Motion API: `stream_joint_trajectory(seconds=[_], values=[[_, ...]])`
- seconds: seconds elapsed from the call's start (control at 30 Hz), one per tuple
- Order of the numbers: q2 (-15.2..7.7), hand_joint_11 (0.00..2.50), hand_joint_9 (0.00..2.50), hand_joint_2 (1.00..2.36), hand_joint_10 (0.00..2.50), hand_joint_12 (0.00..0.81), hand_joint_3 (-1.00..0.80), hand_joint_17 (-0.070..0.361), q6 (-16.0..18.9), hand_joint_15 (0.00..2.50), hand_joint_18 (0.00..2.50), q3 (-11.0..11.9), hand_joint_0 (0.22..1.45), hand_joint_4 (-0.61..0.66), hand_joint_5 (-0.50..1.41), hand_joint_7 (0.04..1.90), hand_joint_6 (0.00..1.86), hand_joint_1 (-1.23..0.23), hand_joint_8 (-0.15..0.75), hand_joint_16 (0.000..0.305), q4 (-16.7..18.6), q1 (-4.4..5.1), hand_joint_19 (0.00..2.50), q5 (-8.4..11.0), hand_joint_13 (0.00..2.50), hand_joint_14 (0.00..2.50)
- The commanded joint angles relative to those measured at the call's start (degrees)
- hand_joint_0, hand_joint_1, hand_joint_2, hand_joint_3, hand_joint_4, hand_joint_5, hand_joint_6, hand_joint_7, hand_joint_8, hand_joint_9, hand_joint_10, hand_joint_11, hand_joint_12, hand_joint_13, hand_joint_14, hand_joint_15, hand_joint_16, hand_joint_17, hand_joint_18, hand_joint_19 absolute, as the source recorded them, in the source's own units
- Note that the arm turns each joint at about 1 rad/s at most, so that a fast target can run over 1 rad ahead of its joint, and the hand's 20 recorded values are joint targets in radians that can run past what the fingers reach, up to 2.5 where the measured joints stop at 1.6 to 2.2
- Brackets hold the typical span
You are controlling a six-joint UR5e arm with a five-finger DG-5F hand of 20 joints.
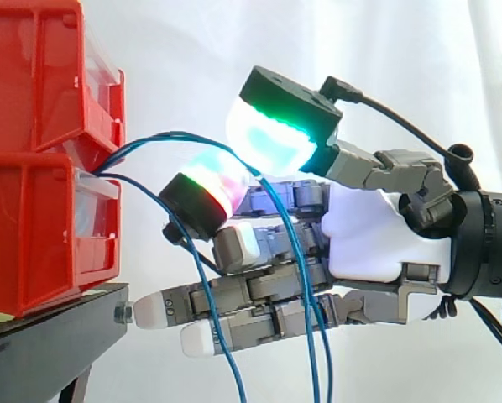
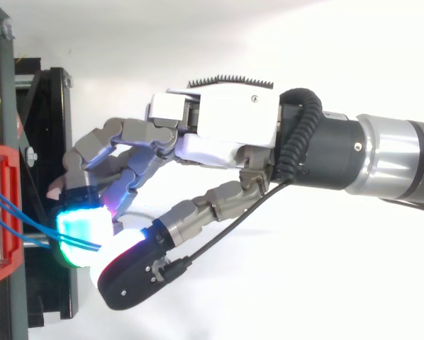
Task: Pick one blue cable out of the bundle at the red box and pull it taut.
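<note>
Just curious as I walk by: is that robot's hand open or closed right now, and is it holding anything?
Hand: closed, two glowing pads pinching a blue cable.

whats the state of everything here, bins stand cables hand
red bins: stacked two high
black stand: carrying the red bins
blue cables: coming out between the red bins, bowed across to the hand, not taut, tails hanging down
hand: shut, two glowing pads pinching the blue cables, other fingers straight
</note>
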Motion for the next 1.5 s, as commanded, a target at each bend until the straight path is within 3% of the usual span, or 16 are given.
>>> stream_joint_trajectory(seconds=[0.0,0.23,0.53,0.73,0.77,1.07,1.27,1.47], values=[[0.0,0.93,0.94,1.02,0.01,0.362,-0.26,0.116,-0.03,0.18,0.5,0.0,0.64,0.02,-0.09,1.14,0.91,-0.9,0.38,0.052,-0.12,0.01,0.16,0.06,0.47,0.01],[0.0,0.93,0.92,1.01,0.01,0.366,-0.28,0.117,0.06,0.17,0.51,0.0,0.71,-0.04,-0.1,1.13,0.92,-0.92,0.379,0.052,-0.12,0.01,0.13,-0.03,0.47,0.01],[0.0,0.9,0.83,1.0,0.01,0.358,-0.5,0.116,0.23,0.11,0.46,0.0,0.83,-0.16,-0.14,1.21,0.94,-0.98,0.322,0.051,-0.12,0.01,0.05,0.06,0.39,0.0],[0.0,0.84,0.74,1.0,0.01,0.346,-0.5,0.114,0.41,0.08,0.44,0.0,0.84,-0.14,-0.17,1.13,0.94,-0.98,0.276,0.051,-0.12,0.01,0.0,0.06,0.33,0.0],[0.0,0.83,0.71,1.0,0.01,0.347,-0.5,0.114,0.41,0.06,0.44,0.0,0.84,-0.13,-0.18,1.04,0.94,-0.98,0.266,0.051,-0.12,0.01,0.0,0.06,0.31,0.0],[0.0,0.81,0.56,1.0,0.01,0.355,-0.5,0.118,0.41,0.04,0.39,0.0,0.73,-0.05,-0.24,0.87,0.94,-1.04,0.245,0.053,-0.12,0.01,0.0,0.06,0.22,0.0],[0.0,0.82,0.58,1.0,0.01,0.362,-0.5,0.119,0.41,0.05,0.38,0.0,0.63,0.01,-0.23,0.87,0.93,-1.02,0.259,0.053,-0.12,0.01,0.0,0.06,0.23,0.0],[0.0,0.86,0.78,1.0,0.01,0.394,-0.5,0.132,0.41,0.1,0.42,0.0,0.5,0.13,-0.17,0.91,0.9,-0.82,0.365,0.059,-0.12,0.1,0.09,0.06,0.29,0.0]])
